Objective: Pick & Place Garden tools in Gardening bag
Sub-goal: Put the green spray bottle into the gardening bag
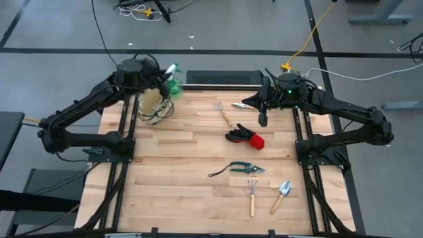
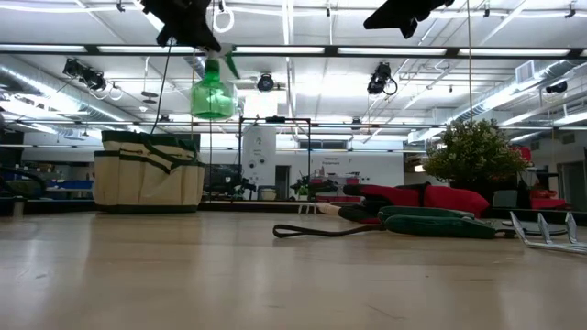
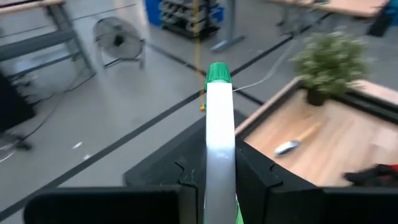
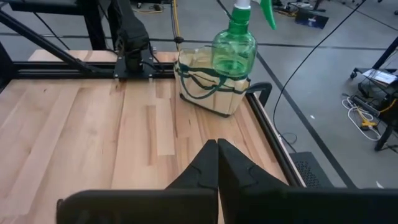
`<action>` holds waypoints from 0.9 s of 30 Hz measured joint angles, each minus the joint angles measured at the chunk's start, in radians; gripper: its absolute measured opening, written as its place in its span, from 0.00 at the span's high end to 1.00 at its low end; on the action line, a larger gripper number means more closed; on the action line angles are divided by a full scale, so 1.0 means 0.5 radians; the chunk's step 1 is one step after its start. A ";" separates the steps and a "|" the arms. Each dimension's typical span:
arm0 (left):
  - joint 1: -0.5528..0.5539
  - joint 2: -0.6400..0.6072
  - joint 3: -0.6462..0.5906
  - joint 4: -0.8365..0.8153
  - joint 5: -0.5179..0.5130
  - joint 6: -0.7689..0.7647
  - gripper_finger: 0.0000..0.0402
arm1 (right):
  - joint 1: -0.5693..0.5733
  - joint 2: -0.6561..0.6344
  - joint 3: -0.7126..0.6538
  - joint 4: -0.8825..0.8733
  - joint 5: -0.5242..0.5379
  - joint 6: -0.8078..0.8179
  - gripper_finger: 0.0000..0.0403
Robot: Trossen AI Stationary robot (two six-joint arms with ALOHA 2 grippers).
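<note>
The green spray bottle (image 2: 213,92) hangs high over the table's far left corner, held by my left gripper (image 1: 166,74), which is shut on its white sprayer head. Just below stands the beige gardening bag (image 1: 153,102) with dark green trim, resting on its base (image 2: 147,203). My right gripper (image 1: 263,119) hovers shut at the far right, holding nothing. On the table lie a wooden-handled fork (image 1: 223,114), a silver trowel (image 1: 240,104), black-and-red gloves (image 1: 246,137), pruning shears (image 1: 242,168), a small rake (image 1: 251,195) and another trowel (image 1: 282,194). My left gripper pinches the bottle's white sprayer head (image 3: 219,143) between its two fingers (image 3: 256,180), which reach out nearly level. The green nozzle tip (image 3: 217,73) sticks out past the fingers. The bottle's green body (image 4: 234,50) hangs upright below the gripper, clear of the bag.
A bushy green plant (image 3: 329,62) in a dark pot stands at the table's far right corner. Bare wood lies between the bag and the tools. The arms' black frames (image 1: 122,132) run along the left and right edges.
</note>
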 joint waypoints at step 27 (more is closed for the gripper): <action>0.330 -0.116 -0.002 -0.531 -0.194 -0.058 0.84 | -0.001 0.000 0.000 -0.018 -0.007 -0.031 1.00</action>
